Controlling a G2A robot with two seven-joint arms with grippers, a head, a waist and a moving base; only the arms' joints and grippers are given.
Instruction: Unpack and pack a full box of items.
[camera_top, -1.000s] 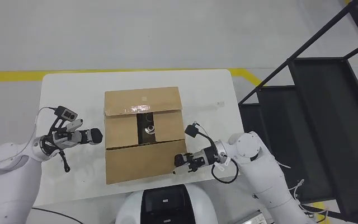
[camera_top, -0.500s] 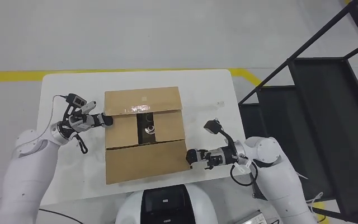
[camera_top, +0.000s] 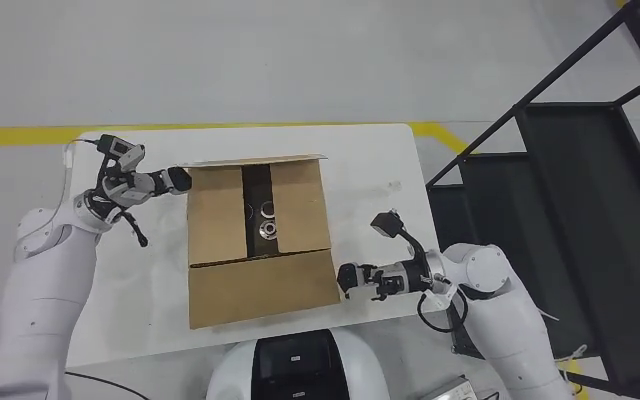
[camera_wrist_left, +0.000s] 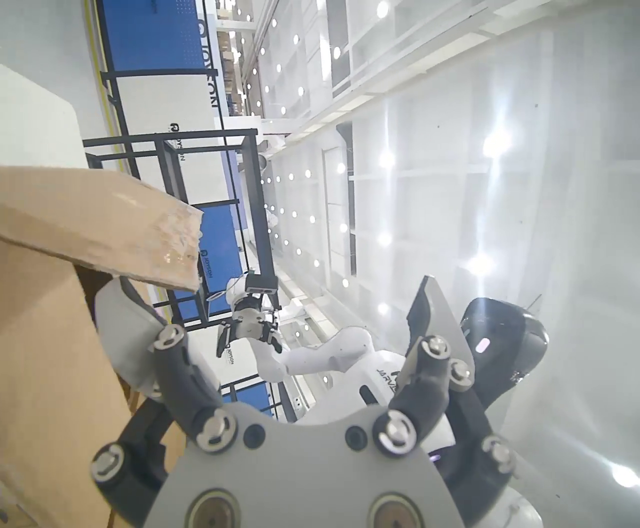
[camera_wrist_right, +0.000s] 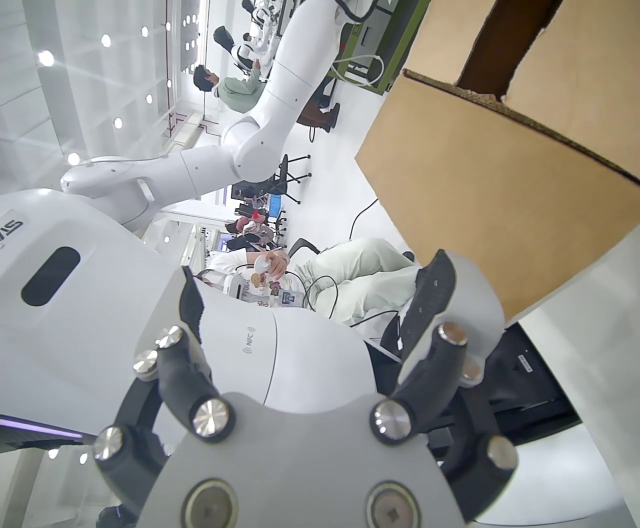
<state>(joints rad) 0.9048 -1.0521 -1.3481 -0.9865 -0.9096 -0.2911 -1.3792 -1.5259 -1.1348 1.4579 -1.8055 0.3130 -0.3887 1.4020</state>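
Note:
A brown cardboard box (camera_top: 258, 288) stands in the middle of the white table (camera_top: 370, 160). Its far flap (camera_top: 255, 160) stands upright, while the near flap and both side flaps lie flat. Through the dark gap between the side flaps I see small round metallic items (camera_top: 268, 232). My left gripper (camera_top: 180, 180) is open at the box's far left corner, and the lifted flap's corner (camera_wrist_left: 160, 245) sits just above one of its fingers (camera_wrist_left: 125, 320). Off the near right corner my right gripper (camera_top: 350, 280) is also open, holding nothing, with the box wall (camera_wrist_right: 500, 200) right in front of it.
A black metal stair frame (camera_top: 540, 180) stands beyond the table's right edge. Bare tabletop lies behind the box and on both sides of it. A yellow floor line (camera_top: 40, 133) runs behind the table.
My left gripper travelled along the box's left side to its far corner. The far flap went from lying flat to standing upright. My right gripper drew back a little from the box.

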